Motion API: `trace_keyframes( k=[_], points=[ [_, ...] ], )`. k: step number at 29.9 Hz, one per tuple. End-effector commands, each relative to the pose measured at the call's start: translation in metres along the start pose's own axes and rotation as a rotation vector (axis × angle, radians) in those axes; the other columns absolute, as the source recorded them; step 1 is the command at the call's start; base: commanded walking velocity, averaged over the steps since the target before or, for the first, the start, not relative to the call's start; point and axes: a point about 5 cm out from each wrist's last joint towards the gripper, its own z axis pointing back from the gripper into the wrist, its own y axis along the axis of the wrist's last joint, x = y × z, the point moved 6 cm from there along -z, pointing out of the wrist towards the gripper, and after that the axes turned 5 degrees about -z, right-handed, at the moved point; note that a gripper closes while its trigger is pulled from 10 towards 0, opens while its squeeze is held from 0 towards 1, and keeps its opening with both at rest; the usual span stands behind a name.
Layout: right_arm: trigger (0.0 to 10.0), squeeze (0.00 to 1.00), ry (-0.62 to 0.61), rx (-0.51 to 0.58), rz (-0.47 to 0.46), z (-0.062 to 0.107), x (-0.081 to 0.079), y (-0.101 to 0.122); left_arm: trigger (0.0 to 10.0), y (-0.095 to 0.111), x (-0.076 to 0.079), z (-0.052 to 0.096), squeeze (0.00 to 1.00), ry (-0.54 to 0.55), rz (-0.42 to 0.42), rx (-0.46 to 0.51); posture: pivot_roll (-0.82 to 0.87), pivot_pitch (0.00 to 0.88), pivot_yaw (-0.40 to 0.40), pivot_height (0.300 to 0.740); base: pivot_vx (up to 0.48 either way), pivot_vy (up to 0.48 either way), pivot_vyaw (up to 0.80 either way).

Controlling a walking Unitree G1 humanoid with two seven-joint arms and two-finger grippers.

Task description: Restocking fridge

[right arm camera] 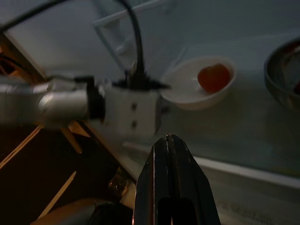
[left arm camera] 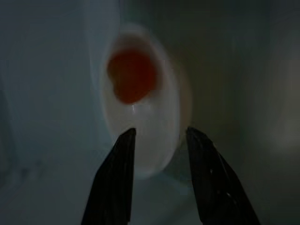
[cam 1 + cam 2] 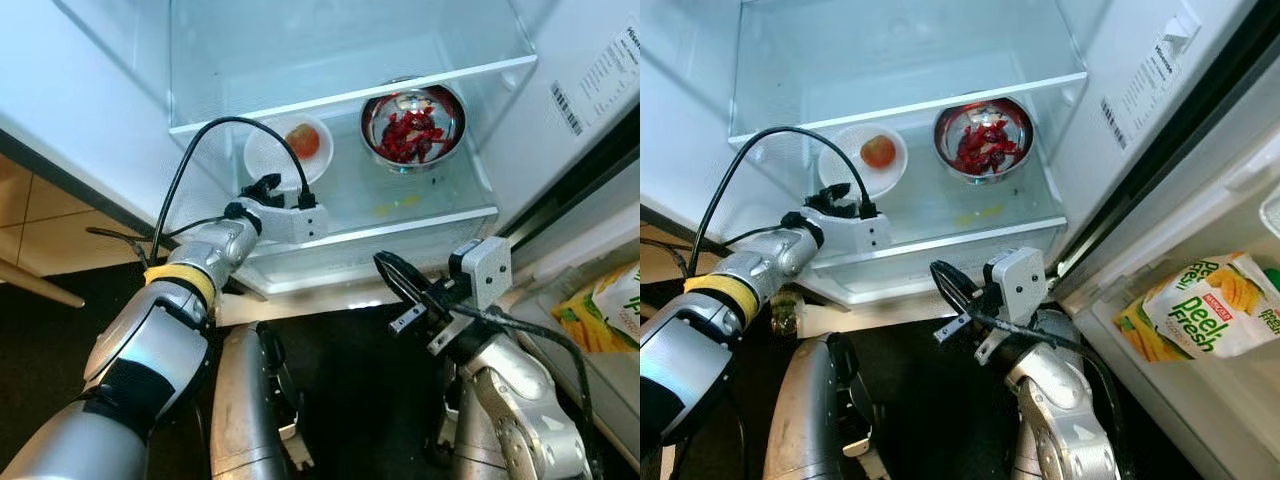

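Observation:
Inside the open fridge, a white bowl (image 3: 268, 160) holding a round orange-red fruit (image 3: 303, 141) sits on the glass shelf (image 3: 420, 190). To its right on the same shelf stands a steel bowl (image 3: 455, 108) of red pieces. My left gripper (image 3: 262, 187) reaches onto the shelf from the front and is open, its fingers (image 2: 124, 154) on either side of the white bowl's near rim. My right gripper (image 3: 385, 264) is shut and empty, hovering in front of the fridge below the shelf's front edge.
Above the bowls is another clear shelf (image 3: 350, 95). The fridge door stands open at the right, and its rack holds a yellow-green Peel Fresh bag (image 3: 1200, 310). Small yellow smears (image 3: 395, 206) mark the glass. At the far left is beige tiled floor (image 3: 40, 215), with dark floor below.

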Motion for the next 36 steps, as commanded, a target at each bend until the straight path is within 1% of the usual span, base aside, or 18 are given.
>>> trace_keyframes(
  k=[1,2,4,5,8,13,15,17,20,23,25,26,29,30,31,32,34,36],
  points=[
    [10.0,0.00,0.033,-0.030,-0.025,-0.002,-0.007,-0.014,10.0,0.002,0.037,0.014,0.00,-0.064,0.053,0.024,-0.12,0.440,0.149,0.450,0.000,0.000,0.00],
    [10.0,0.00,0.033,-0.030,-0.025,-0.002,-0.007,-0.014,10.0,0.002,0.037,0.014,0.00,-0.064,0.053,0.024,-0.12,0.440,0.149,0.450,0.000,0.000,0.00],
    [10.0,0.00,0.036,-0.036,-0.012,-0.005,-0.005,-0.015,10.0,0.009,0.061,0.024,0.00,-0.099,0.111,0.055,-0.12,0.422,0.151,0.450,0.000,0.000,0.00],
    [10.0,0.00,0.036,-0.036,-0.012,-0.005,-0.005,-0.015,10.0,0.009,0.061,0.024,0.00,-0.099,0.111,0.055,-0.12,0.422,0.151,0.450,0.000,0.000,0.00],
    [10.0,0.00,0.026,-0.039,-0.001,-0.009,0.003,-0.017,10.0,0.022,0.098,0.040,0.00,-0.159,0.181,0.081,-0.10,0.380,0.157,0.450,0.000,0.000,0.00],
    [10.0,0.00,0.022,-0.033,0.003,-0.014,0.007,-0.018,10.0,0.038,0.122,0.052,0.00,-0.188,0.250,0.113,-0.09,0.354,0.160,0.450,0.000,0.000,0.00],
    [10.0,0.00,0.023,-0.031,0.005,-0.016,0.008,-0.019,10.0,0.041,0.125,0.054,0.00,-0.187,0.271,0.116,-0.09,0.342,0.159,0.450,0.000,0.000,0.00],
    [10.0,0.00,0.034,-0.042,0.002,-0.018,0.008,-0.024,10.0,0.049,0.127,0.057,0.00,-0.144,0.400,0.107,-0.08,0.311,0.157,0.450,0.000,0.000,0.00],
    [10.0,0.00,0.025,-0.077,0.001,-0.019,0.011,-0.035,10.0,0.055,0.128,0.060,0.00,-0.105,0.525,0.091,-0.08,0.290,0.152,0.450,0.000,0.000,0.00],
    [10.0,0.00,0.021,-0.092,0.001,-0.020,0.013,-0.040,10.0,0.056,0.129,0.061,0.00,-0.094,0.568,0.082,-0.08,0.290,0.152,0.450,0.000,0.000,0.00],
    [10.0,0.00,0.004,-0.141,0.005,-0.020,0.017,-0.056,10.0,0.055,0.136,0.066,0.00,-0.064,0.731,0.021,-0.08,0.272,0.143,0.450,0.000,0.000,0.00],
    [10.0,0.00,0.004,-0.141,0.005,-0.020,0.017,-0.056,10.0,0.055,0.136,0.066,0.00,-0.064,0.731,0.021,-0.08,0.272,0.143,0.450,0.000,0.000,0.00],
    [10.0,0.00,-0.020,-0.191,-0.012,-0.022,0.023,-0.074,10.0,0.048,0.144,0.077,0.00,0.012,1.049,-0.074,-0.06,0.246,0.127,0.450,0.000,0.000,0.00],
    [10.0,0.00,-0.020,-0.191,-0.012,-0.022,0.023,-0.074,10.0,0.048,0.144,0.077,0.00,0.012,1.049,-0.074,-0.06,0.246,0.127,0.450,0.000,0.000,0.00],
    [10.0,0.00,-0.028,-0.199,-0.018,-0.022,0.026,-0.077,10.0,0.047,0.142,0.079,0.00,0.039,1.119,-0.080,-0.06,0.237,0.124,0.450,0.000,0.000,0.00],
    [10.0,0.00,-0.028,-0.199,-0.018,-0.022,0.026,-0.077,10.0,0.047,0.142,0.079,0.00,0.039,1.119,-0.080,-0.06,0.237,0.124,0.450,0.000,0.000,0.00],
    [10.0,0.00,-0.039,-0.209,-0.022,-0.023,0.032,-0.082,10.0,0.049,0.139,0.082,0.00,0.077,1.215,-0.069,-0.05,0.228,0.119,0.450,0.000,0.000,0.00],
    [10.0,0.00,-0.039,-0.209,-0.022,-0.023,0.032,-0.082,10.0,0.049,0.139,0.082,0.00,0.077,1.215,-0.069,-0.05,0.228,0.119,0.450,0.000,0.000,0.00]
  ],
)
